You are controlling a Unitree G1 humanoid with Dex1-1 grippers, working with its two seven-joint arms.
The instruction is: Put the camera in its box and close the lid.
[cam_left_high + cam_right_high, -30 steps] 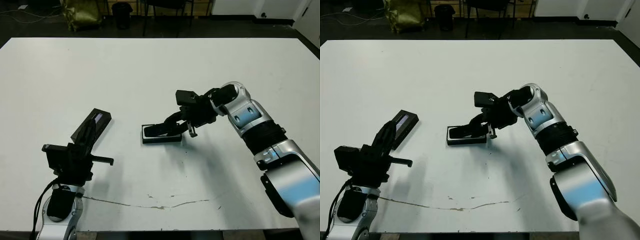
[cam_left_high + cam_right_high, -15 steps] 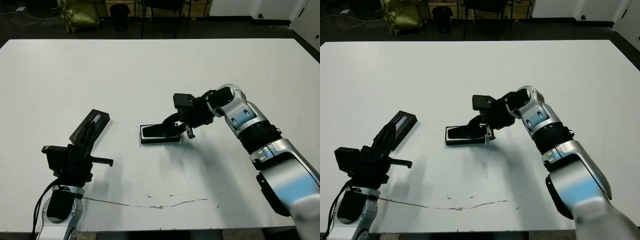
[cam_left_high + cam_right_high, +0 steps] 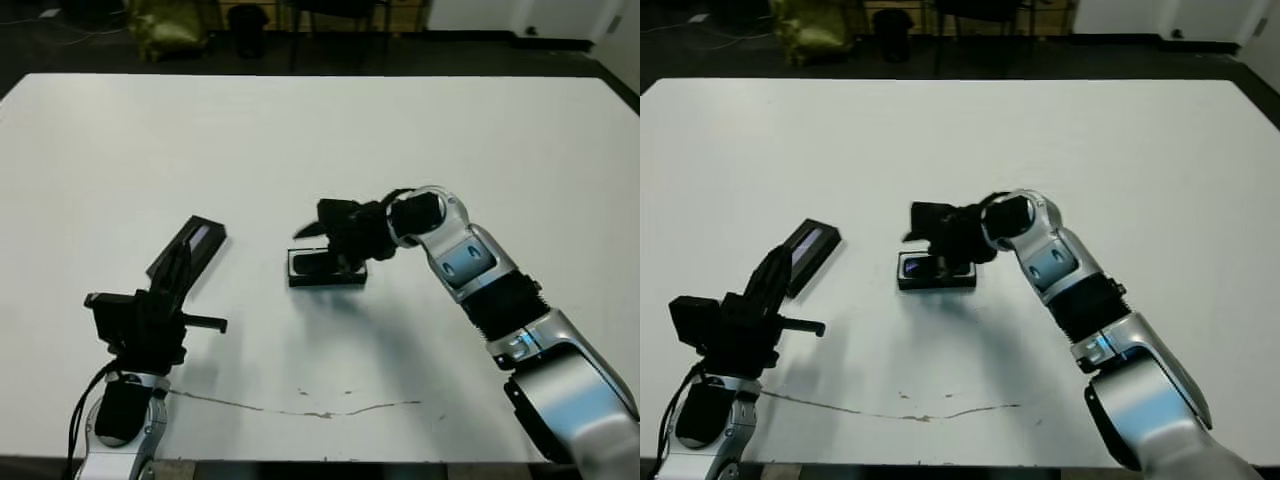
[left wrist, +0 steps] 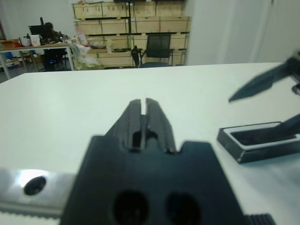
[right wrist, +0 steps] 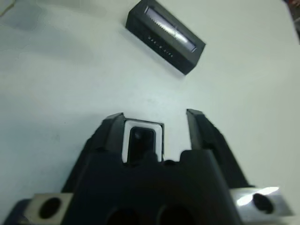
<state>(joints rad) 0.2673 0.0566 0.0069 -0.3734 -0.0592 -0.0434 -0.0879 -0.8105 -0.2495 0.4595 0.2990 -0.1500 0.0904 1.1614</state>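
Worktop (image 3: 420,120), white and wide: at its centre we see the shallow black box with white lining (image 3: 326,268), the slim black camera (image 3: 920,267) lying inside. Our right gripper (image 5: 154,129) hangs over it, fingers spread, grasping nothing. Left of centre lies the flat black lid with its silvery stripe (image 3: 188,250); our left gripper (image 4: 143,108), clenched and empty, sits lower left.

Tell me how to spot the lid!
Look at the white table, on the robot's left side. The lid lies flat beyond the left gripper. Unlike the white-lined box mid-table, it is all black with a shiny stripe on top.
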